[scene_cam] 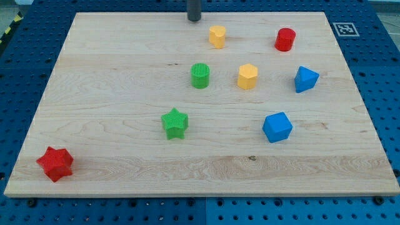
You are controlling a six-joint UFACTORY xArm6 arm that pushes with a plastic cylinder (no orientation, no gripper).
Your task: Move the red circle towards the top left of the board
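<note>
The red circle (285,39) stands near the view's top right of the wooden board (112,75). My tip (194,19) rests at the view's top edge, near the middle, well to the left of the red circle. A yellow block (217,37) lies between my tip and the red circle. My tip touches no block.
A second yellow block (247,76) and a green circle (200,75) sit mid-board. Two blue blocks (305,79) (277,127) lie at the right. A green star (175,123) is near the centre. A red star (55,164) sits at the bottom left corner.
</note>
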